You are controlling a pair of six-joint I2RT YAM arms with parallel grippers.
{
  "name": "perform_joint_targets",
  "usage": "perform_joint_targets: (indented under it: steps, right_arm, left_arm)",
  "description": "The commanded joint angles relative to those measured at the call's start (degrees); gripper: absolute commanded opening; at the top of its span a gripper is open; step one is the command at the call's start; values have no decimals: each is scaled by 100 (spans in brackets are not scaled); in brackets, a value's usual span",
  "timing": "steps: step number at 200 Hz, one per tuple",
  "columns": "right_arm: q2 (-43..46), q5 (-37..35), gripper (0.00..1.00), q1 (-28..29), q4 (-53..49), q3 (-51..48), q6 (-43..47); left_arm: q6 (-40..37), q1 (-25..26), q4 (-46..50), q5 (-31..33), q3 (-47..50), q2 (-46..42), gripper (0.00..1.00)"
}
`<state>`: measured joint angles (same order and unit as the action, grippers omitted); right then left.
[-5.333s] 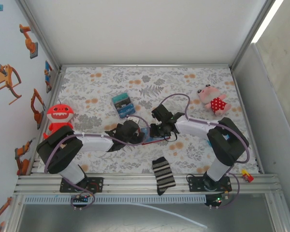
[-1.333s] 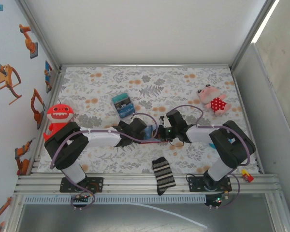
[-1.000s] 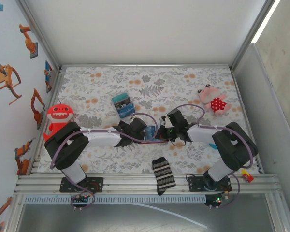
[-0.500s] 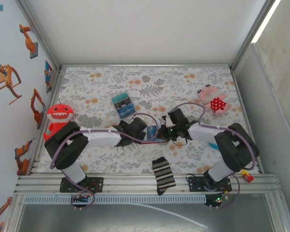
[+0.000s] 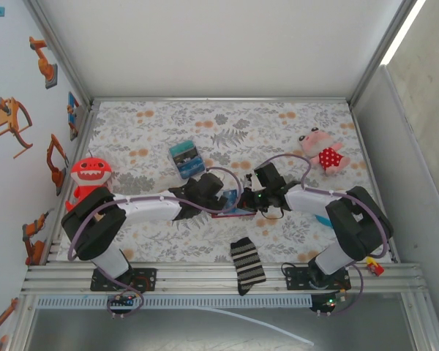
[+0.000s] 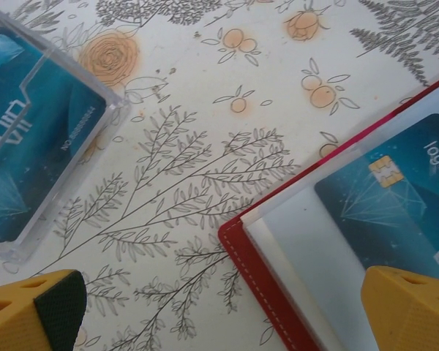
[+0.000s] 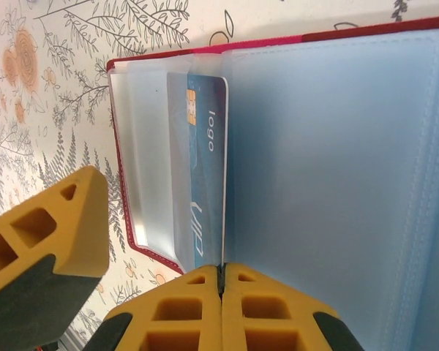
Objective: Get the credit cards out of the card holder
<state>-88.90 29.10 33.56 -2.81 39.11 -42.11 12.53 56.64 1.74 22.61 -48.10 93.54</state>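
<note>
The card holder (image 7: 336, 183) is lying open on the flowered bench (image 6: 205, 73), its red cover down and its blue-grey pocket leaves facing up. One teal credit card (image 7: 205, 168) is sitting in a clear pocket near the holder's outer edge, chip and the word "logo" showing, so the card is not yet out.

The right end effector (image 7: 221, 307) is clenched, its two yellow fingers meeting with no gap right at the holder's near edge, in line with the fold where the card's pocket meets the next leaf. Whether a thin leaf is nipped between them cannot be told. The left end effector (image 6: 223, 311) is released, fingers spread wide and hanging above the holder's red corner, one finger over bare bench beside the holder and the other over the holder's pocket. A clear case (image 6: 36, 139) with a teal insert is lying well apart from the holder on its far side.

Judging from this, the risks are plain. If the left fingers are closing where they now are, they are likely catching cover and pocket together with the card, dragging the whole holder. The card is lying flat, offering little edge to pinch. If the right fingers are slipping off, the leaf may be flopping back over the card. Both end effectors are crowding the holder's one end and could be colliding.
</note>
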Motion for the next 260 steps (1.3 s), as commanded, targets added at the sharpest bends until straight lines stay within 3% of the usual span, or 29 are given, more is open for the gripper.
perform_joint_targets:
  steps: [1,34,83,114,183,224,260]
  right_arm:
    - [154,-107,2,-38,-174,62,97]
    - [160,-94,5,-31,-120,30,80]
    - [224,8,19,-35,279,-154,-42]
    - [164,135,20,-34,867,-368,-249]
    - [-68,430,20,-30,1956,-668,-552]
    - [-141,292,8,-28,1830,-676,-486]
    - [226,-59,2,-25,1049,-534,-146]
  left_arm:
    - [-185,31,-81,-263,-171,220,97]
    - [-206,31,39,-316,-208,417,97]
    - [-164,30,159,-362,-152,502,97]
    - [-126,48,147,-407,-146,523,97]
    - [-85,57,126,-453,-151,595,97]
    - [-81,58,145,-400,-154,567,97]
    - [-117,55,241,-243,-101,499,97]
